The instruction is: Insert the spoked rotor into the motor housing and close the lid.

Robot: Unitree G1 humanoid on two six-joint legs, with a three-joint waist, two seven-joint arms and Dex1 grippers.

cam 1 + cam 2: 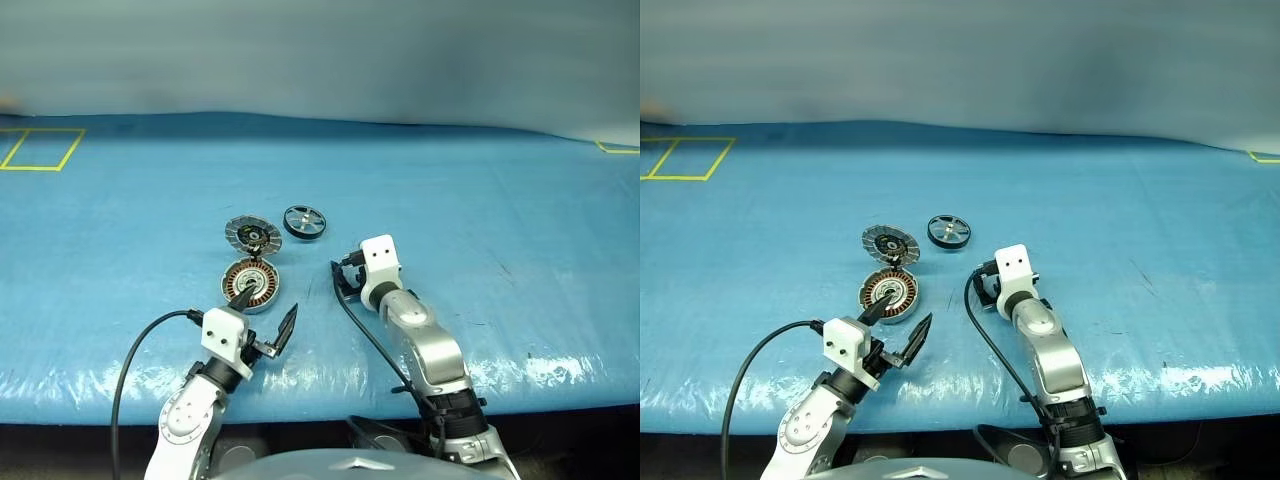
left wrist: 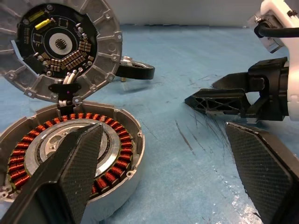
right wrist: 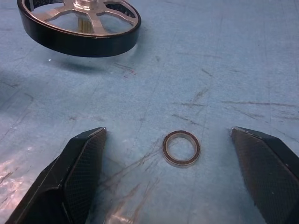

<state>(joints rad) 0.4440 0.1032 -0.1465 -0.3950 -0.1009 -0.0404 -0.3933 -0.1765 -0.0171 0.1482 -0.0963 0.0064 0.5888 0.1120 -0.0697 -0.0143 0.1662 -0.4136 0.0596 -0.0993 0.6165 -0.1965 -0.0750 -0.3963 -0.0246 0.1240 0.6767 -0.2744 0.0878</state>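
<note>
Left wrist view — motor housing rotorless

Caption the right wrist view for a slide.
Open right gripper straddles a small ring on the blue table; spoked rotor lies beyond.

Blue table cover; copper-wound grey motor housing; black-rimmed silver spoked rotor.

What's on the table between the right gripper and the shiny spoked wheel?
A tiny thin ring lies before the open right gripper, short of the spoked rotor, in the right wrist view.
</note>
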